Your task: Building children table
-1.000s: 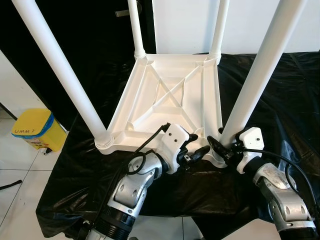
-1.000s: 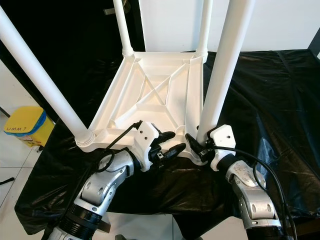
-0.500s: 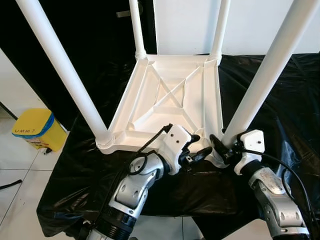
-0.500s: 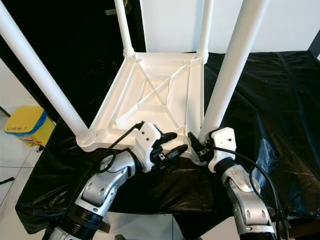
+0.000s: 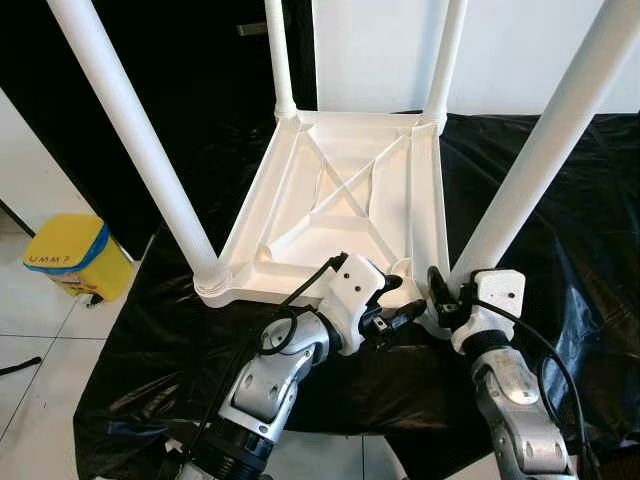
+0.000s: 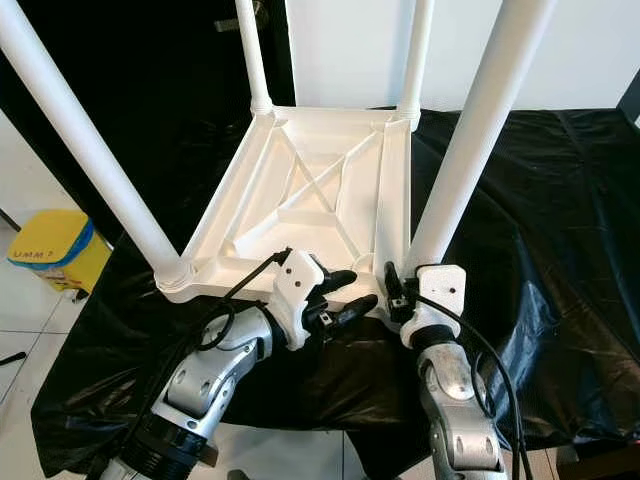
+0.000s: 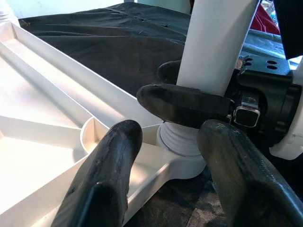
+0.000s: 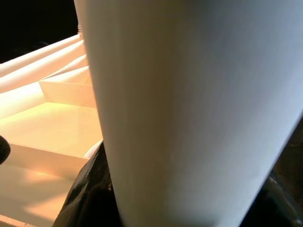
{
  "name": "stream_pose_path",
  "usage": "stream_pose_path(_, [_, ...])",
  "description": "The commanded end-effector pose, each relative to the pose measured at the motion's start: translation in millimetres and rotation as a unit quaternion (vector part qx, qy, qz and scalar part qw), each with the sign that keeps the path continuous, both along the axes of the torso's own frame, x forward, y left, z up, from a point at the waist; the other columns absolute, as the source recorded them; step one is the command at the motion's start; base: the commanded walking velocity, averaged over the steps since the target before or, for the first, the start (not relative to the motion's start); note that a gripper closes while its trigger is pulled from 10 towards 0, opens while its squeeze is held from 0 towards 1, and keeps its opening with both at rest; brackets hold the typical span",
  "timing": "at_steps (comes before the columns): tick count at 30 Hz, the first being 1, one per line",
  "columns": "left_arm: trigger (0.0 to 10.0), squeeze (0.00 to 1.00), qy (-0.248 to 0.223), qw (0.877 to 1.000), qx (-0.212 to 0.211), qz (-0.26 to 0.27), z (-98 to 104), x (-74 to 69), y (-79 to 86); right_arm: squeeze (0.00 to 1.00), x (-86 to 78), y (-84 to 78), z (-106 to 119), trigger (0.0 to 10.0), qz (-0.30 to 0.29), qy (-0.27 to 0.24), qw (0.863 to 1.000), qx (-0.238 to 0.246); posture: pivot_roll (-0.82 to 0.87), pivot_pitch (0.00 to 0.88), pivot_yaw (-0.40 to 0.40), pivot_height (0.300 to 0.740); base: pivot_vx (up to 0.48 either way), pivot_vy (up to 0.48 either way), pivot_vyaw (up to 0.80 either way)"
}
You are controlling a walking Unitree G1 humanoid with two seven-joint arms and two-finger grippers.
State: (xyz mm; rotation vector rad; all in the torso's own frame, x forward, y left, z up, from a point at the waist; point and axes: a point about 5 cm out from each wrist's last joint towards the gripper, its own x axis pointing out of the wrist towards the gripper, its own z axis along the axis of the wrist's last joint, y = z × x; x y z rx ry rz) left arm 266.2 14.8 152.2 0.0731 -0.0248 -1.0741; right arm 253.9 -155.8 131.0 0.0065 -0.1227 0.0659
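Seating the near-right leg (image 5: 540, 165) in the corner socket of the upturned table top (image 5: 345, 205), the right claw (image 6: 400, 292) is clamped round the leg's base. Left claw (image 5: 398, 305), fingers spread, hovers just beside it. Next, probably: twist or press home. Beyond the left claw, a yellow bin (image 5: 68, 257) reads roughly "UMM?".

black plastic sheet (image 5: 560, 190) draped over work surface, wrinkled | yellow bin (image 5: 70, 258) with blue rim on white tile floor (image 5: 40, 340), left of sheet | white wall (image 5: 380, 50) behind | dark area back left
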Motion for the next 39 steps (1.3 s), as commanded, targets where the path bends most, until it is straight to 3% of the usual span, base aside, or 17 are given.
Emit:
stream_pose_path(1, [10.0,0.00,-0.002,1.000,-0.001,0.017,-1.0,-0.8,1.9,0.00,-1.6,-0.3,-6.7,10.0,-0.002,0.022,1.000,0.019,-0.23,0.057,0.036,0.740,0.000,0.000,0.00])
stream_pose_path(2, [10.0,0.00,-0.002,1.000,-0.001,0.020,-0.9,-0.4,2.5,0.66,-1.2,-1.7,-5.7,10.0,-0.003,0.020,1.000,0.021,-0.23,0.059,0.035,0.740,0.000,0.000,0.00])
stream_pose_path(4, [10.0,0.00,-0.002,1.000,-0.001,0.021,-0.8,-0.2,2.9,0.66,-1.0,-2.3,-5.2,10.0,-0.003,0.019,1.000,0.021,-0.23,0.060,0.035,0.740,0.000,0.000,0.00])
stream_pose_path(5, [10.0,0.00,-0.003,1.000,-0.002,0.023,-0.5,0.3,3.3,1.00,-0.6,-2.4,-4.0,10.0,0.001,0.016,1.000,0.023,-0.23,0.061,0.034,0.740,0.000,0.000,0.00])
stream_pose_path(10, [10.0,0.00,-0.003,1.000,-0.003,0.026,0.0,0.7,3.6,1.00,0.1,-1.9,-1.9,10.0,0.013,0.011,1.000,0.022,-0.23,0.065,0.033,0.740,0.000,0.000,0.00])
stream_pose_path(11, [10.0,0.00,-0.004,1.000,-0.002,0.028,0.3,1.1,4.2,1.00,0.9,-0.6,1.1,10.0,0.039,0.006,0.999,0.016,-0.23,0.070,0.037,0.740,0.000,0.000,0.00])
stream_pose_path(21, [10.0,0.00,-0.007,0.999,0.001,0.033,1.3,3.0,7.7,1.00,3.6,-6.9,9.3,10.0,0.098,-0.009,0.995,-0.007,-0.21,0.076,0.042,0.740,0.000,0.000,0.00])
stream_pose_path(22, [10.0,0.00,-0.007,0.999,0.001,0.035,1.5,3.4,8.9,0.20,5.9,-7.3,12.5,10.0,0.122,-0.010,0.992,-0.016,-0.21,0.079,0.046,0.740,0.000,0.000,0.00])
stream_pose_path(23, [10.0,0.00,-0.007,0.999,0.001,0.035,1.5,3.4,8.9,0.20,5.9,-7.3,12.5,10.0,0.122,-0.010,0.992,-0.016,-0.21,0.079,0.046,0.740,0.000,0.000,0.00])
stream_pose_path(24, [10.0,0.00,-0.007,0.999,0.001,0.036,1.7,3.7,9.6,0.00,8.8,-7.5,15.7,10.0,0.144,-0.013,0.989,-0.025,-0.20,0.078,0.050,0.740,0.000,0.000,0.00])
stream_pose_path(32, [10.0,0.00,-0.011,0.999,0.003,0.044,3.9,4.4,11.2,0.00,23.1,-9.9,19.7,10.0,0.207,-0.008,0.975,-0.081,-0.17,0.079,0.034,0.740,0.000,0.000,0.00])
stream_pose_path(37, [10.0,0.00,-0.011,0.999,0.003,0.045,3.9,4.5,11.7,0.00,24.0,-10.6,19.7,10.0,0.211,-0.008,0.974,-0.085,-0.17,0.079,0.034,0.740,0.000,0.000,0.00])
stream_pose_path(38, [10.0,0.00,-0.010,0.999,0.003,0.048,3.6,3.6,13.0,0.00,24.3,-11.6,18.1,2.7,0.215,-0.004,0.973,-0.086,-0.14,0.084,0.025,0.740,0.000,0.000,0.00])
stream_pose_path(39, [10.0,0.00,-0.009,0.999,0.004,0.052,3.0,3.0,14.4,0.00,24.3,-12.5,16.4,0.0,0.219,0.000,0.972,-0.087,-0.14,0.085,0.025,0.740,0.000,0.000,0.00])
